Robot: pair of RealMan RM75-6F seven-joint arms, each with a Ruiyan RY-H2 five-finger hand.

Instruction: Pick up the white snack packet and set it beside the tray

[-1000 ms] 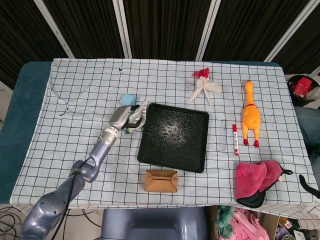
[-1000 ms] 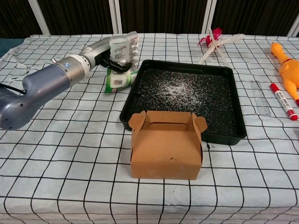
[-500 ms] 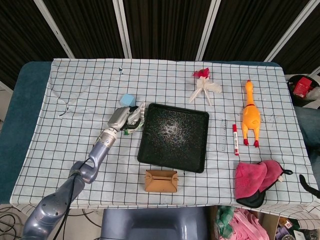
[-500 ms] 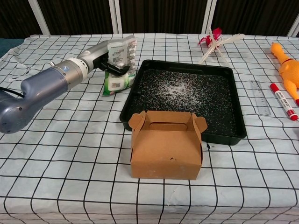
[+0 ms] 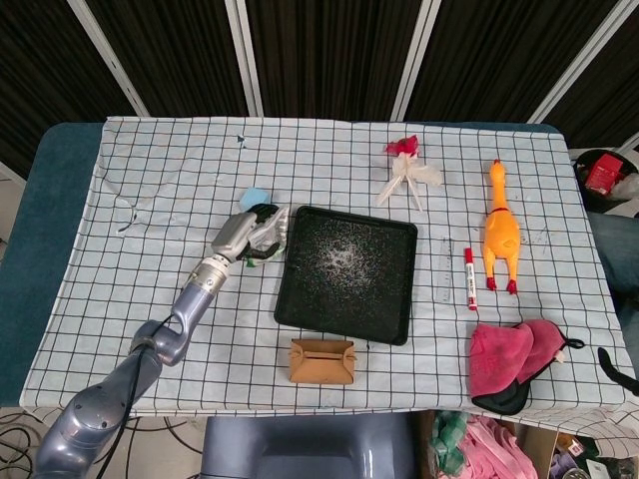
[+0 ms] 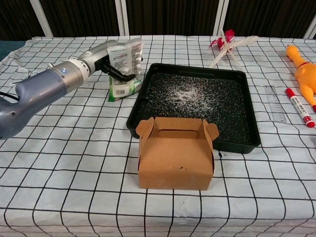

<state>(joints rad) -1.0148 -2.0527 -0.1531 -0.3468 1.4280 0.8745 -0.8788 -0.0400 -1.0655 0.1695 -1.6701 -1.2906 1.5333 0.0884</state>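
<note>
The white snack packet (image 6: 124, 64) with green print stands tilted just left of the black tray (image 6: 232, 138), its lower end near the cloth. My left hand (image 6: 106, 57) grips it from the left, dark fingers (image 6: 121, 75) wrapped across its front. In the head view the same left hand (image 5: 240, 237) holds the white snack packet (image 5: 272, 232) against the left rim of the black tray (image 5: 300, 309). A dark finger of my right hand shows at the right edge of the head view.
A brown cardboard box (image 6: 176, 153) stands in front of the tray. A light blue object (image 5: 254, 198) lies behind the hand. A red-and-white bundle (image 5: 407, 170), a yellow rubber chicken (image 5: 500, 228), a red marker (image 5: 468, 278) and a pink cloth (image 5: 516, 359) lie to the right.
My left hand has shifted slightly with the packet, drawing a little away from the tray's corner and back. The packet now stands more upright. Nothing else has moved.
</note>
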